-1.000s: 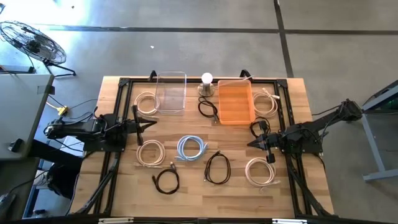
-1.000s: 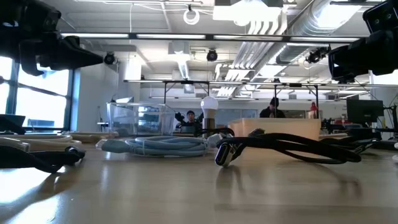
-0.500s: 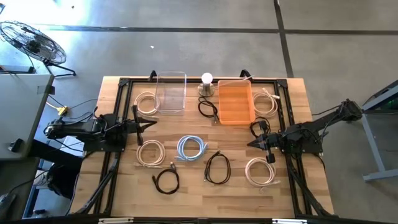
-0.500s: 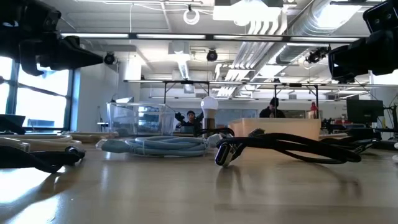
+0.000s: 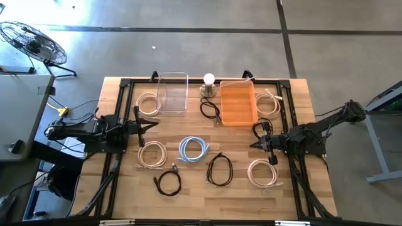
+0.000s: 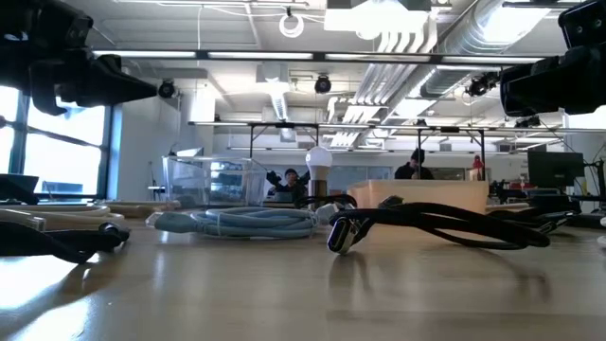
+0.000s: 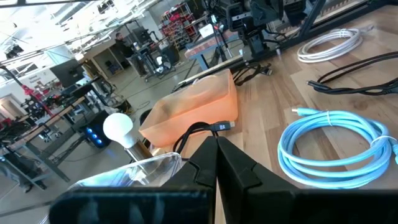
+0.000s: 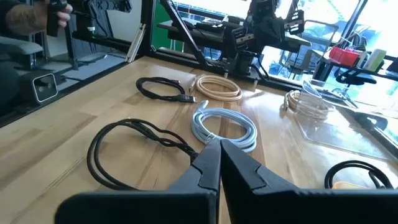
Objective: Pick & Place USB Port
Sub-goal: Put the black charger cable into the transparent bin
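Overhead, wooden desk point(image 5: 295, 194) carries several coiled cables plus two bins. Left pincer point(image 5: 152, 123) sits at 9 o'clock of the desk, tips pressed together, holding nothing, hovering above the surface. Right pincer point(image 5: 254, 145) sits at 3 o'clock, tips also pressed together, empty.

Light blue cable point(image 5: 193, 149) lies coiled at desk centre, between both pincers. Beige cable point(image 5: 152, 154) is just at 9 o'clock of the blue one. Black USB cable point(image 5: 219, 169) is at 5 o'clock of the blue coil, apart from it; its plug end points toward the low camera. Smaller black cable point(image 5: 168, 182) lies at 7 o'clock of the blue coil. White cable point(image 5: 264, 174) is coiled at 5 o'clock of the right pincer, near it.

Orange bin point(image 5: 237, 103) stands at 12 o'clock of the desk, right of centre; another black cable point(image 5: 209, 110) lies touching its 9 o'clock side. Clear plastic bin point(image 5: 172, 93) stands left of it, with a light bulb point(image 5: 208, 80) on a base between the two bins. Cream coil point(image 5: 147, 103) lies at 9 o'clock of the clear bin; another white coil point(image 5: 270, 102) at 3 o'clock of the orange bin.

Low view: people visible far in the room behind.
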